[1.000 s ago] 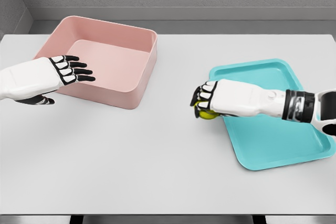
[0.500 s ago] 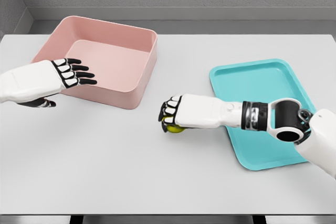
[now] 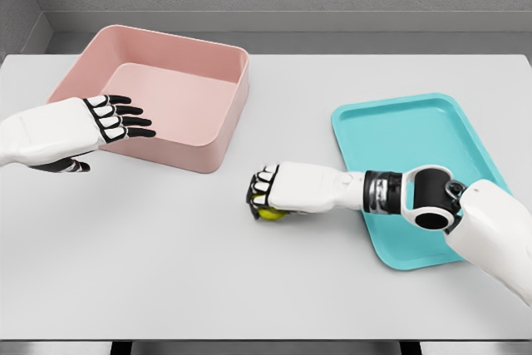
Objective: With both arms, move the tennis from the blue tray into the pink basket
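Tennis ball (image 3: pixel 269 212) — mostly hidden under the right robot hand (image 3: pixel 278 190) gripping it.

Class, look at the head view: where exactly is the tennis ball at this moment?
The tennis ball is near the table's middle, gripped under the right hand, between the blue tray on its right and the pink basket up to its left.
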Motion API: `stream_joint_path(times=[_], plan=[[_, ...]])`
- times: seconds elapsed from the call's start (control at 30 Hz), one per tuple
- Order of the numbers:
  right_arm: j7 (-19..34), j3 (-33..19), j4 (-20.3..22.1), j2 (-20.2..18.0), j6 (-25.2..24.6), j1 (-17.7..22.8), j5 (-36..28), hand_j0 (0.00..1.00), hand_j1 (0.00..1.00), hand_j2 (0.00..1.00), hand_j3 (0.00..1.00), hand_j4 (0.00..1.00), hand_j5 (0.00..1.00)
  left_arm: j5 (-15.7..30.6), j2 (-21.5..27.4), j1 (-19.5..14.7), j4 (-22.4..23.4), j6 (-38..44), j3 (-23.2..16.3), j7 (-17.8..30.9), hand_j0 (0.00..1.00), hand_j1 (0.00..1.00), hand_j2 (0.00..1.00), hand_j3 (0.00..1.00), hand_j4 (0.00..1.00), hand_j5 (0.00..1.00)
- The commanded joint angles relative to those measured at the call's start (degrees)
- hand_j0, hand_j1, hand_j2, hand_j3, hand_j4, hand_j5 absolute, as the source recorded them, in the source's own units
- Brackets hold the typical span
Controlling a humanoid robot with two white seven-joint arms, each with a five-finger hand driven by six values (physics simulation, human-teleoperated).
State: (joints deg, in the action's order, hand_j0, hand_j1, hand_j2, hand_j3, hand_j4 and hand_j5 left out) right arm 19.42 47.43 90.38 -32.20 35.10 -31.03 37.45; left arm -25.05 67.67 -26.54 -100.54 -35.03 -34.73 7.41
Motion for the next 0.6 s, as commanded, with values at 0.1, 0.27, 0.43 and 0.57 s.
stream_joint_path(times=[0.1,0.27,0.43,0.57], plan=[[1.14,-0.14,-0.73,-0.05,-0.10,0.18,-0.36,0.82,0.82,0.82,0.82,0.82,0.82,0.35,0.36,0.00,-0.18,0.03,0.10,-0.03,1.00,1.00,1.00,1.00,1.00,1.00],[1.23,-0.23,-0.65,-0.32,-0.10,0.18,-0.62,1.00,1.00,1.00,1.00,1.00,1.00,0.35,0.36,0.00,-0.18,0.03,0.10,-0.03,1.00,1.00,1.00,1.00,1.00,1.00],[1.14,-2.16,0.76,-0.84,-0.10,0.18,-1.15,1.00,1.00,1.00,1.00,1.00,1.00,0.26,0.27,0.18,-0.09,0.03,0.10,-0.03,1.00,1.00,1.00,1.00,1.00,1.00],[1.32,-6.91,5.42,-1.63,-0.10,0.26,-1.15,1.00,1.00,1.00,1.00,1.00,1.00,0.09,0.27,0.44,0.00,0.03,0.10,-0.03,1.00,1.00,1.00,1.00,1.00,1.00]])
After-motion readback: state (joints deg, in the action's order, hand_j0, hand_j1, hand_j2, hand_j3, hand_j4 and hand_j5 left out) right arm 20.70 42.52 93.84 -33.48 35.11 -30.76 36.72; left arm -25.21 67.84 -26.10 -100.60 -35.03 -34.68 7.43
